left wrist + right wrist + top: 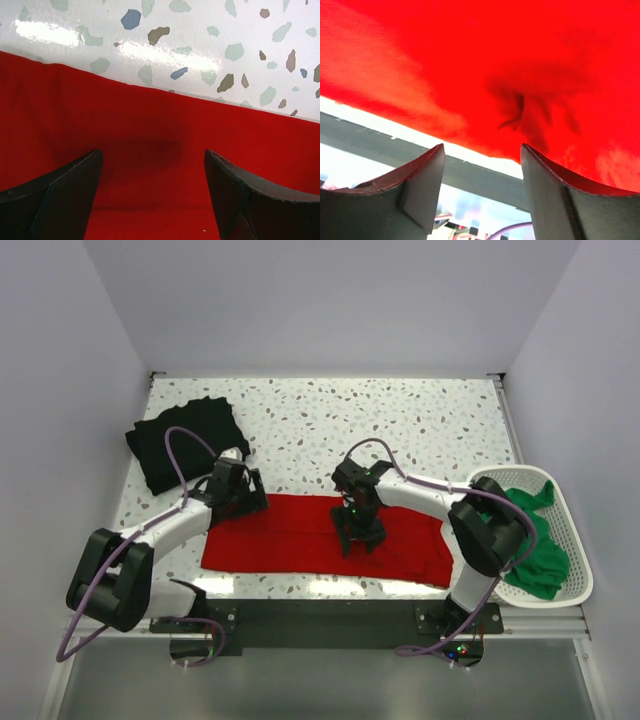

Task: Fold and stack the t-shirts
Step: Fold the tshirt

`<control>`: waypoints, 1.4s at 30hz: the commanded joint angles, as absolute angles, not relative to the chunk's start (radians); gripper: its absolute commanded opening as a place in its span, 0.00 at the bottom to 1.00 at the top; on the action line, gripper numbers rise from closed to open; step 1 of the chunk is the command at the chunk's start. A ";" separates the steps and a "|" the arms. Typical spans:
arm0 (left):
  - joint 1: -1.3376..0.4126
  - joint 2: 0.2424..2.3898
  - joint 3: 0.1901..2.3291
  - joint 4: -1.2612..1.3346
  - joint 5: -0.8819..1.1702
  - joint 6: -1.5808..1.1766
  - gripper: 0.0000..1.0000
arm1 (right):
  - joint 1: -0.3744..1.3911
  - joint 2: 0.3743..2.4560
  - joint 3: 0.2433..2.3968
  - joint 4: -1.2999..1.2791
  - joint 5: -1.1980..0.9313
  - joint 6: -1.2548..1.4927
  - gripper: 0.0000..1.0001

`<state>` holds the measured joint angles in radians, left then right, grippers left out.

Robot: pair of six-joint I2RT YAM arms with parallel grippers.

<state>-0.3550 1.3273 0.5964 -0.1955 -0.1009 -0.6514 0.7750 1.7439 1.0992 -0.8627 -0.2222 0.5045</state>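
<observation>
The red t-shirt (pixel 300 535) lies folded into a long flat strip along the near edge of the table. My left gripper (pixel 238 498) is open and empty over its far left edge; red cloth (pixel 150 150) fills the space between the fingers. My right gripper (pixel 358 532) is open and empty over the middle of the strip, near its front edge (pixel 485 90). The black t-shirt (pixel 188 440) lies folded at the far left. The green t-shirt (pixel 535 545) sits crumpled in the basket.
A white perforated basket (pixel 575 540) stands at the right edge of the table. The speckled tabletop (pixel 400 420) runs behind the shirts. A black rail (pixel 320 615) with the arm bases lies along the near edge.
</observation>
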 commanded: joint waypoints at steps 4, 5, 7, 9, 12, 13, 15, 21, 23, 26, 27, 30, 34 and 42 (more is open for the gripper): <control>-0.359 1.236 0.658 -0.244 -0.143 -0.600 0.87 | 0.659 1.600 1.174 -0.969 -0.132 0.495 0.67; -0.359 1.233 0.660 -0.242 -0.143 -0.597 0.87 | 0.623 1.588 1.166 -0.971 -0.115 0.499 0.67; -0.359 1.235 0.661 -0.239 -0.143 -0.595 0.87 | 0.525 1.566 1.135 -0.971 -0.095 0.488 0.64; -0.359 1.247 0.654 -0.232 -0.130 -0.594 0.87 | 0.489 1.569 1.123 -0.973 -0.066 0.460 0.62; -0.360 1.261 0.634 -0.213 -0.104 -0.595 0.87 | 0.463 1.604 1.098 -0.966 -0.014 0.449 0.59; -0.359 1.262 0.626 -0.195 -0.098 -0.598 0.87 | 0.459 1.617 1.088 -0.953 -0.005 0.452 0.58; -0.359 1.270 0.597 -0.178 -0.075 -0.603 0.87 | 0.453 1.666 1.060 -0.934 0.038 0.469 0.55; -0.359 1.298 0.534 -0.152 -0.057 -0.629 0.87 | 0.433 1.793 1.071 -0.891 0.124 0.500 0.54; -0.359 1.301 0.525 -0.160 -0.061 -0.630 0.87 | 0.423 1.824 1.100 -0.882 0.158 0.502 0.54; -0.359 1.310 0.526 -0.192 -0.072 -0.629 0.87 | 0.407 1.900 1.153 -0.871 0.196 0.500 0.54; -0.359 1.310 0.526 -0.199 -0.074 -0.626 0.87 | 0.403 1.919 1.172 -0.871 0.208 0.500 0.54; -0.359 1.295 0.528 -0.250 -0.064 -0.632 0.87 | 0.384 2.011 1.270 -0.887 0.250 0.492 0.54; -0.360 1.235 0.517 -0.275 -0.008 -0.653 0.87 | 0.350 2.162 1.452 -0.933 0.279 0.480 0.55; -0.371 1.031 0.446 -0.360 0.141 -0.673 0.87 | 0.308 2.443 2.063 -1.092 0.262 0.436 0.58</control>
<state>-0.3637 1.1141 0.4664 -0.2897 0.0628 -0.6548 0.3267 2.3272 1.9095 -1.2716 0.1757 0.4320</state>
